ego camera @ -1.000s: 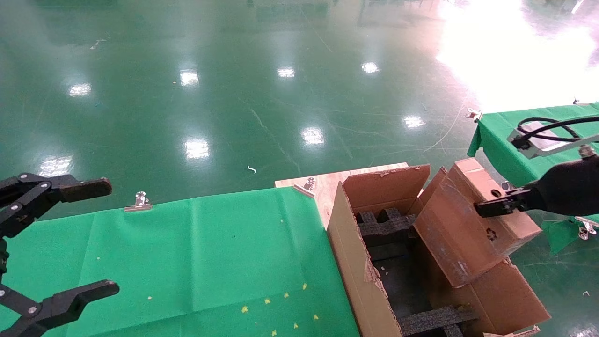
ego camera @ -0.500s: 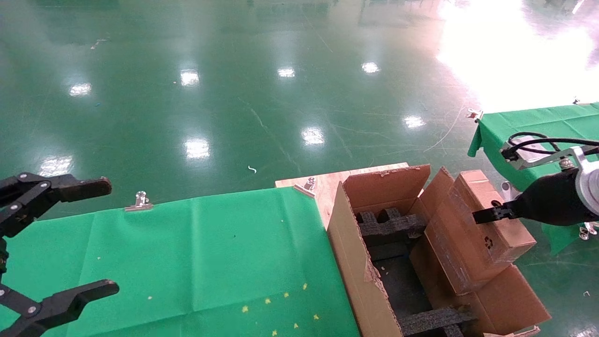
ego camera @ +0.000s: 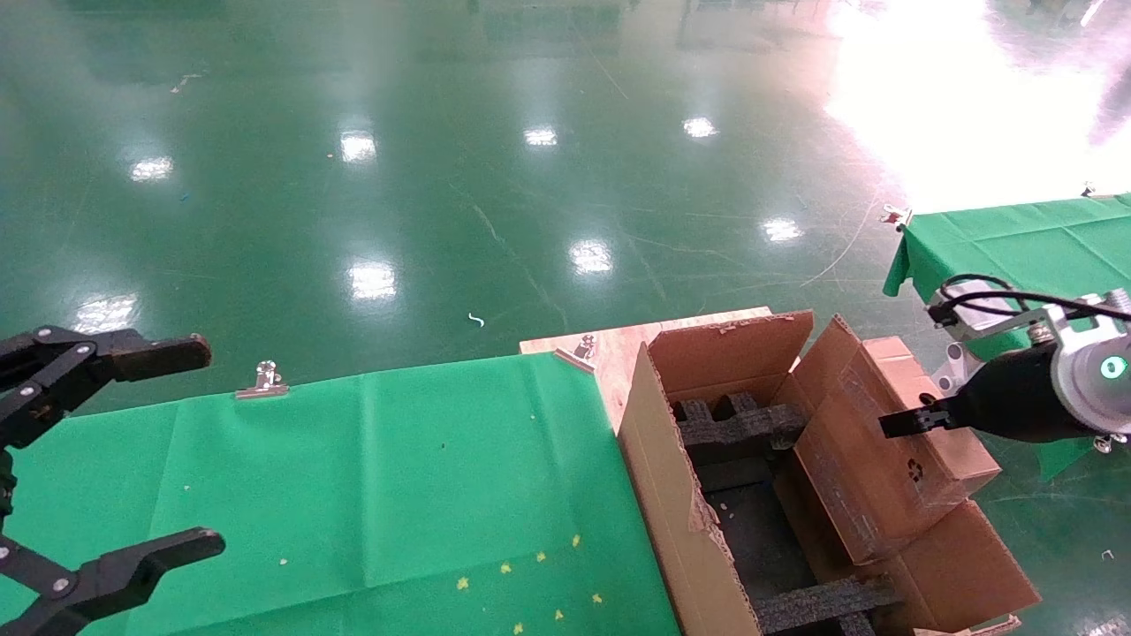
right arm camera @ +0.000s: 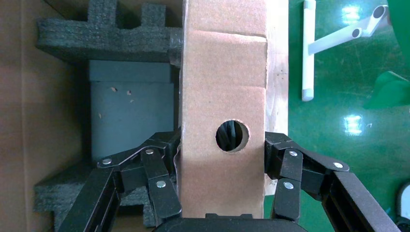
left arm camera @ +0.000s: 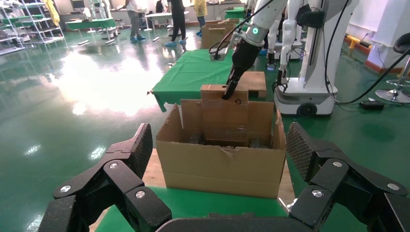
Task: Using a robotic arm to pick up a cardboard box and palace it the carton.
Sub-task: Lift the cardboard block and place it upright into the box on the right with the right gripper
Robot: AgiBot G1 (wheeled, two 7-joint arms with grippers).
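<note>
The small brown cardboard box [ego camera: 884,459] hangs tilted over the right side of the large carton [ego camera: 663,495], its lower end inside the opening. My right gripper [ego camera: 899,422] is shut on the box's upper end, beside the round hole [right arm camera: 232,136]. In the right wrist view the black fingers [right arm camera: 159,164] press both broad sides of the box [right arm camera: 222,87]. My left gripper [ego camera: 190,450] stays open over the green table at the far left. In the left wrist view it [left arm camera: 220,145] faces the carton [left arm camera: 220,166] and the box [left arm camera: 225,113], holding nothing.
Black foam inserts [ego camera: 729,424] line the carton's floor. Its torn flaps stand up around the opening. A green cloth table [ego camera: 398,477] with metal clips [ego camera: 262,380] lies left of the carton, a wooden board [ego camera: 618,349] under it. Another green table [ego camera: 1016,238] stands at the right.
My right gripper has moved down and a little left with the cardboard box, which now sits lower and deeper in the carton's opening. The left arm has not moved.
</note>
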